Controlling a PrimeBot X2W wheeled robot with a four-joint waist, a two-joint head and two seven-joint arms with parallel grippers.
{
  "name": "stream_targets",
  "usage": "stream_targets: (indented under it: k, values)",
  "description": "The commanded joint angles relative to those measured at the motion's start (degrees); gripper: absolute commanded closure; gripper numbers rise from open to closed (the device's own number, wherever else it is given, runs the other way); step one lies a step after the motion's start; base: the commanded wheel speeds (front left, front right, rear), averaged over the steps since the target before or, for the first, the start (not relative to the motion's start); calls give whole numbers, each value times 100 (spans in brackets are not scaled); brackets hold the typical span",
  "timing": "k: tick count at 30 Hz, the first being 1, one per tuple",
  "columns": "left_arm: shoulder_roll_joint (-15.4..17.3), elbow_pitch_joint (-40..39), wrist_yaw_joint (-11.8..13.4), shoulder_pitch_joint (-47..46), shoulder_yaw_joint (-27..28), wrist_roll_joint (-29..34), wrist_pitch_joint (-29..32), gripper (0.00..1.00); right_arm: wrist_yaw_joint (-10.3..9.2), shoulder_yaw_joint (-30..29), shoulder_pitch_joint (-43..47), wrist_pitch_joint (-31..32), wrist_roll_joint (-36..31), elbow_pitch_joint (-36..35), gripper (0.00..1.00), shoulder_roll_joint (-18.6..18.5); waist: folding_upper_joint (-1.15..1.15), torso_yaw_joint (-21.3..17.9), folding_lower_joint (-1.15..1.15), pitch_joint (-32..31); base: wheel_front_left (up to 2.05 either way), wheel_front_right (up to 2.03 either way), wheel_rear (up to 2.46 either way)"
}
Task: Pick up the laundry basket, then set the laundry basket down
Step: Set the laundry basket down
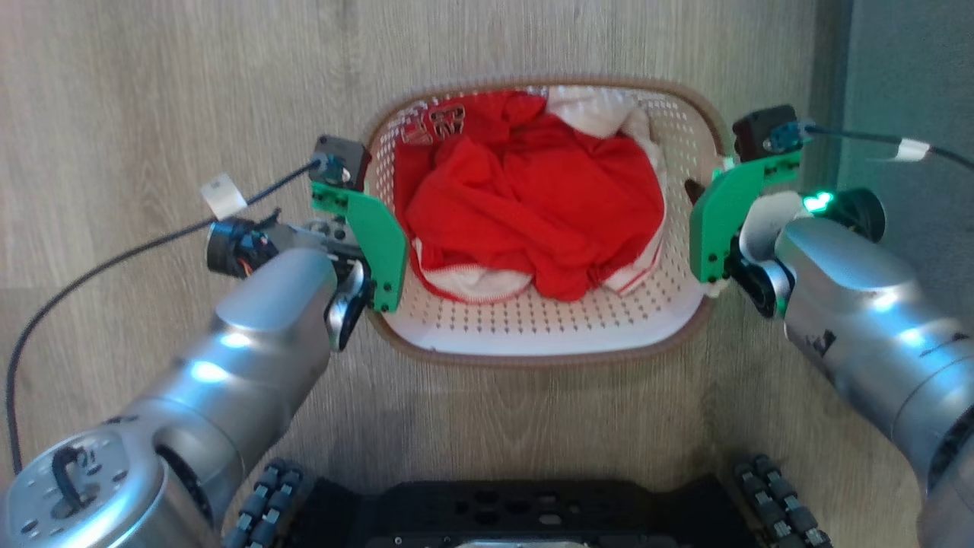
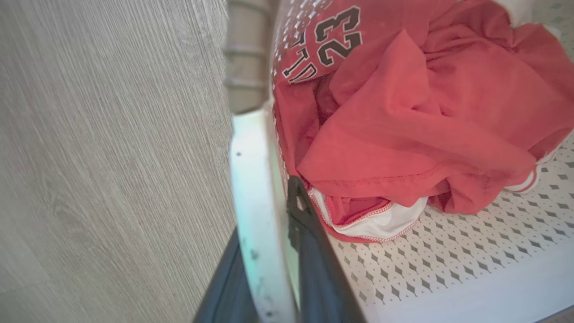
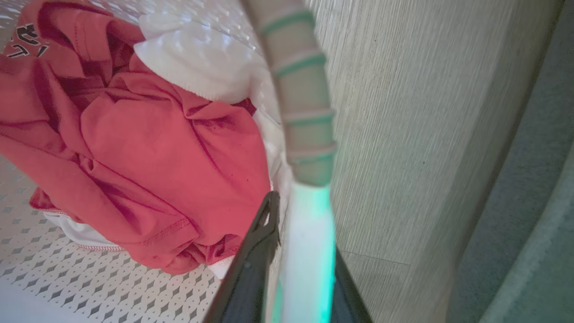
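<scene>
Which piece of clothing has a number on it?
The red jersey: 23 is printed on it, up against the laundry basket wall. The white cloth shows no number.

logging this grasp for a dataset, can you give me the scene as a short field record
object: laundry basket, cream perforated, brown rim
contents: red jersey numbered 23, white garment
left gripper: shut on left handle
right gripper: shut on right handle
surface: wood-look floor
lifted: cannot tell
</scene>
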Motion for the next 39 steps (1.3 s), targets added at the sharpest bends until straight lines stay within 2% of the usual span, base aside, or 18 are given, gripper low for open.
stream_targets:
  k: [1,23,24,25,26,31,39]
  values:
    - [-71,-201,-41,-119,22,77,-71,100,44,58,84,-107,-42,-198,100,279,0,-27,-1,130,0,0,0]
    - [-71,-92,32,-465,9,131,-234,100,44,59,-75,-538,90,-50,100,324,0,-2,-1,531,0,0,0]
    - [-71,-95,86,-464,9,108,-228,66,44,59,-104,-615,90,17,55,332,0,13,-1,538,0,0,0]
    - [-71,-90,143,-463,10,83,-249,25,44,59,-112,-633,88,48,0,337,0,22,-1,538,0,0,0]
    - [-71,-80,218,-454,37,24,-270,0,44,59,-117,-638,89,83,0,342,0,32,-1,538,0,0,0]
    - [-71,-6,435,-459,44,-62,-309,0,44,59,-126,-656,109,188,0,365,0,63,-1,525,0,0,0]
    - [-71,47,542,-436,27,-62,-313,0,44,59,-114,-619,76,353,0,371,0,96,-1,464,0,0,0]
